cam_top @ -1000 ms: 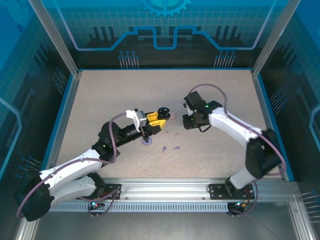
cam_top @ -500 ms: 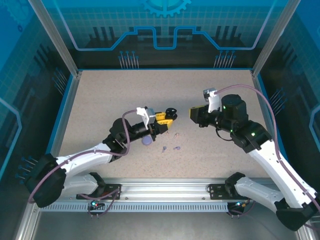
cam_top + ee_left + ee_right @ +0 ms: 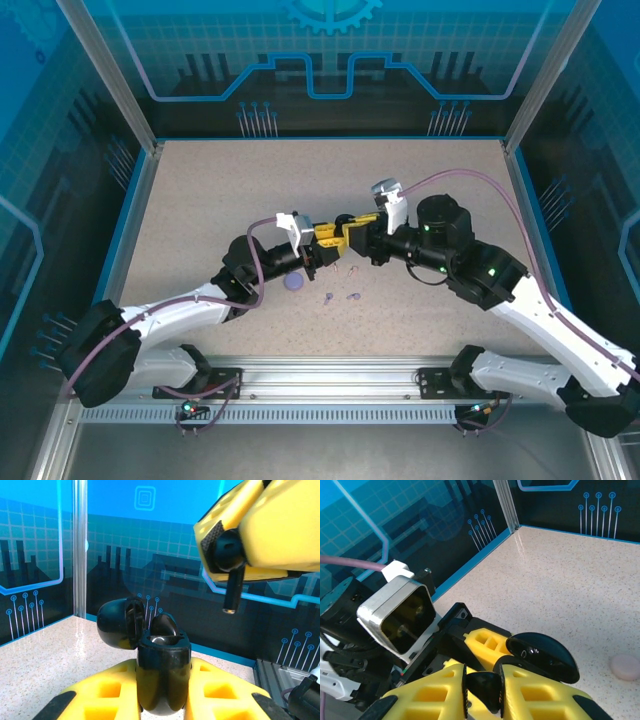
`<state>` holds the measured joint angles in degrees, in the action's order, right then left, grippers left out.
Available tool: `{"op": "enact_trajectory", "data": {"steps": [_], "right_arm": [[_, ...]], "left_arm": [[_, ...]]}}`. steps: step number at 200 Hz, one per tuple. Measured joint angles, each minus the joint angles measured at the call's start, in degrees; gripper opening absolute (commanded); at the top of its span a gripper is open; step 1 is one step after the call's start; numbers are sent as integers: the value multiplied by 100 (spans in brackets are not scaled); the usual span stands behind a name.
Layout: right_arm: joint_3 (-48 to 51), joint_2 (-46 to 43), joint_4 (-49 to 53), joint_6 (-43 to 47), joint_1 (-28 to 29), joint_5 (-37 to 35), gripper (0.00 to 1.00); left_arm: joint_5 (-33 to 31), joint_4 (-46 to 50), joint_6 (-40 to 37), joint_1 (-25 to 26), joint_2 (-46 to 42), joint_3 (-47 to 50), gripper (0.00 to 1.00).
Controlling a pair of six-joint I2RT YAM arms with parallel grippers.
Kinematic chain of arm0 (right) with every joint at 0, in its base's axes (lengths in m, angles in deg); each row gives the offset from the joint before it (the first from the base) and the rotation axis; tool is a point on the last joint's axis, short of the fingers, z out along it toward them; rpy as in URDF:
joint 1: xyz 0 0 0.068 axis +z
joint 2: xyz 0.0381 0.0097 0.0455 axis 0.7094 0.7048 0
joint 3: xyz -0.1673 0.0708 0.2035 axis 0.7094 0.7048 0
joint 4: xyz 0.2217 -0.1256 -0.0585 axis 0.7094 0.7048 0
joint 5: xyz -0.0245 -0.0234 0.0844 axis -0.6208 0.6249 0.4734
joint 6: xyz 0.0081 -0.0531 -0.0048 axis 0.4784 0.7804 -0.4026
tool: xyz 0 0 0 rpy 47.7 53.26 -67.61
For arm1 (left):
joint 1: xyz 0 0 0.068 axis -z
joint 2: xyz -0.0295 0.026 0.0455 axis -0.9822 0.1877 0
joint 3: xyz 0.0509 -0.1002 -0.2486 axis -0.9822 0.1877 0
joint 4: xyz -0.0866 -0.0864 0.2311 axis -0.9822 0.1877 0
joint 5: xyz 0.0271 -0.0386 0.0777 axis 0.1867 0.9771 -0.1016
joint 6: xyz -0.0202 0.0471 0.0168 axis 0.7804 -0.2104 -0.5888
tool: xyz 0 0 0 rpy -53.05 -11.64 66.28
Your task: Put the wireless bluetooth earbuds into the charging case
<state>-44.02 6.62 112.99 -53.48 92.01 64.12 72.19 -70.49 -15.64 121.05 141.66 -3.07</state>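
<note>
Over the speckled table (image 3: 200, 190), the right gripper (image 3: 361, 223), swung in from the right, now pinches a black earbud (image 3: 231, 570) just above the open black case (image 3: 160, 660) clamped in the left gripper (image 3: 330, 238), apparently poised for insertion, with loose earbuds (image 3: 353, 295) lying nearer.

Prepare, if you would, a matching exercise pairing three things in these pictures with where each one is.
Things: 1 black charging case; 2 black earbud; 3 purple case.
Places: A lying on the table; B pinched in the right hand; C held in the left hand, lid open.
Pairs: 1-C; 2-B; 3-A.
</note>
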Motion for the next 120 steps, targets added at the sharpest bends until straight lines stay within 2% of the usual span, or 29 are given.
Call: {"op": "enact_trajectory", "data": {"steps": [120], "right_arm": [[-76,345,-111,264,50,-540,22]], "left_arm": [[42,-74,7,2,-2,0,2]]}}
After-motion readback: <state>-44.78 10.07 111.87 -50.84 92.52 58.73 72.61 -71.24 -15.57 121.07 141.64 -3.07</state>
